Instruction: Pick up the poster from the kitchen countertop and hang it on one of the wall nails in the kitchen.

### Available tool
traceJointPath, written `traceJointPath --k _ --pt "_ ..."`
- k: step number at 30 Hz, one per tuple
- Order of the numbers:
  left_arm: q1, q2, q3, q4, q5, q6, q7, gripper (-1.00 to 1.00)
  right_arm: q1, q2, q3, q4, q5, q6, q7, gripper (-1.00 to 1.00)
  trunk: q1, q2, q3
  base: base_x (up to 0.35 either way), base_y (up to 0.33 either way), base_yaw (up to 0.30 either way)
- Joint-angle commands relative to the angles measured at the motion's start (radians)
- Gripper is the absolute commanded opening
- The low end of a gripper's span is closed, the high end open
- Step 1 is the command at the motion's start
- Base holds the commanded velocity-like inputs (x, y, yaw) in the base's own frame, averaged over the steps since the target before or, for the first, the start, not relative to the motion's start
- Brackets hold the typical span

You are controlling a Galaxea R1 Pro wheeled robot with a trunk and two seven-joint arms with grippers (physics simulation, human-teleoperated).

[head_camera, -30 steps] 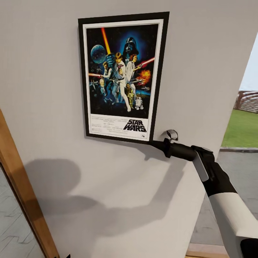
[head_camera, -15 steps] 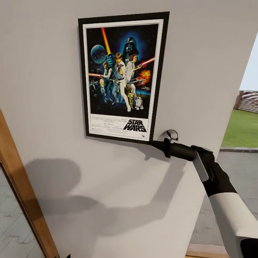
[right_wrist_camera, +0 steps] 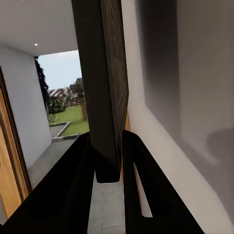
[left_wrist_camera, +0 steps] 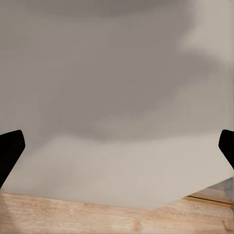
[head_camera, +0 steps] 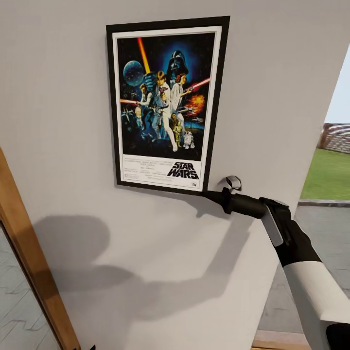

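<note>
I have the poster (head_camera: 165, 104) in front of the grey wall (head_camera: 73, 121), high up, and my right gripper (head_camera: 210, 195) pinches its bottom right corner. In the right wrist view both fingers (right_wrist_camera: 134, 161) squeeze the dark frame edge between them. My left gripper (left_wrist_camera: 117, 146) is spread wide with nothing in it. I can't see a nail — if the frame isn't hooked on one when I let go, the poster will slide down and drop to the floor.
</note>
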Motion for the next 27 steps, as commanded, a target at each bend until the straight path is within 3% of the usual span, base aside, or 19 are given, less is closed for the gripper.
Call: traceJointPath --k 1,27 --pt "-0.001 0.0 -0.008 0.0 0.01 -0.003 -0.003 1.0 -0.001 -0.001 0.001 0.002 -0.003 0.011 0.001 -1.0 0.0 -0.001 0.0 0.0 0.0 0.0" --pt "-0.001 0.0 -0.008 0.0 0.01 -0.003 -0.003 1.0 0.003 -0.001 0.003 0.001 -0.006 0.007 0.004 -1.0 0.0 -0.001 0.0 0.0 0.0 0.0"
